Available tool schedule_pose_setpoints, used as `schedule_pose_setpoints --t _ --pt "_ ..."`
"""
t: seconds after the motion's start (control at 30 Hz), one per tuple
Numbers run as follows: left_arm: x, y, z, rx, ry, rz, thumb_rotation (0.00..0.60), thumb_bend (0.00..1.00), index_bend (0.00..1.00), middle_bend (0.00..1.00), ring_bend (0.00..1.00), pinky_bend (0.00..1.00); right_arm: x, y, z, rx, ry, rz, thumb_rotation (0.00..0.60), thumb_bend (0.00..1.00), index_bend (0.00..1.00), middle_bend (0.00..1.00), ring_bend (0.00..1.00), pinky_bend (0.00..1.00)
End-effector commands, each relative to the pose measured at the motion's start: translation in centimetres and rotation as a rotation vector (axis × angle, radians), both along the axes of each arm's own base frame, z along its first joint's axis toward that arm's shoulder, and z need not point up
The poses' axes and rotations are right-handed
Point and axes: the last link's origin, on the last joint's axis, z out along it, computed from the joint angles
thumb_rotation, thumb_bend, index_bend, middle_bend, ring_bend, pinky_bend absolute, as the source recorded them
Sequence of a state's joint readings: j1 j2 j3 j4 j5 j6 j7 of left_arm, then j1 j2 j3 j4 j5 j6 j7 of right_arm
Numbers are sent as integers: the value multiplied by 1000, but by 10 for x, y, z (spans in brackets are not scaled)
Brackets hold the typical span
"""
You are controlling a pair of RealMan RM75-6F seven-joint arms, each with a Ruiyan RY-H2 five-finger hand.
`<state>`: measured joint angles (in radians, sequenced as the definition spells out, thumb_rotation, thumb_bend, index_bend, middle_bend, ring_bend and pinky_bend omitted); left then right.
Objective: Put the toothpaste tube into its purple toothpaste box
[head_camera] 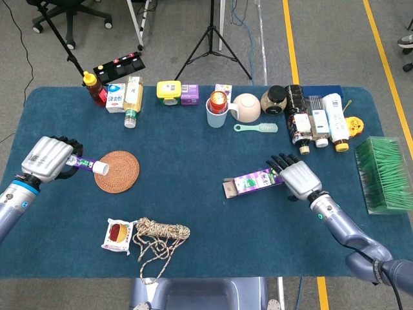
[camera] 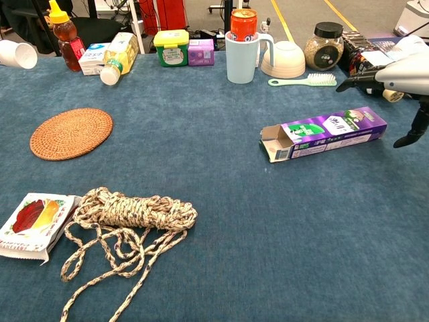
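My left hand [head_camera: 46, 159] grips the purple toothpaste tube [head_camera: 87, 165] at the table's left edge, its white cap [camera: 17, 55] pointing right, just left of the woven coaster [head_camera: 117, 171]. The purple toothpaste box [head_camera: 255, 180] lies flat mid-table with its open end [camera: 273, 144] facing left. My right hand [head_camera: 297, 178] hovers at the box's right end with its fingers spread; in the chest view that right hand [camera: 399, 77] holds nothing.
A coiled rope [head_camera: 161, 230] and a snack packet [head_camera: 118, 234] lie near the front left. Bottles, a cup with a can [head_camera: 217, 108], a bowl [head_camera: 246, 106], a brush [head_camera: 256, 127] and jars line the back edge. A green box [head_camera: 386, 173] stands at the right.
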<state>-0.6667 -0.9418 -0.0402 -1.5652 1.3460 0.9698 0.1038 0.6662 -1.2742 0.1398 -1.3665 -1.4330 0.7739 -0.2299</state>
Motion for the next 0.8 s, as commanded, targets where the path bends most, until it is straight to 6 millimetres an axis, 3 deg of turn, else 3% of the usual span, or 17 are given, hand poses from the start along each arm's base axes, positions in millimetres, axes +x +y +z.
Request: schedule_pose_setpoints --t 0.03,0.37,0.6,0.8 --pt "-2 0 -1 -1 -2 6 600 334 640 449 397 507 0 -9 -8 5 12 -21 600 0 74 85 84 146" --pt "-3 2 -2 2 -5 5 600 335 640 449 397 507 0 -21 -22 8 27 -35 600 0 148 174 173 244" --pt "-4 2 -4 1 -2 9 600 334 641 449 397 507 -3 -23 -28 11 6 -43 600 18 265 309 304 367" --pt "-5 1 -8 -11 2 14 600 334 642 449 397 507 -7 -24 -34 5 -26 -46 600 103 370 417 407 479"
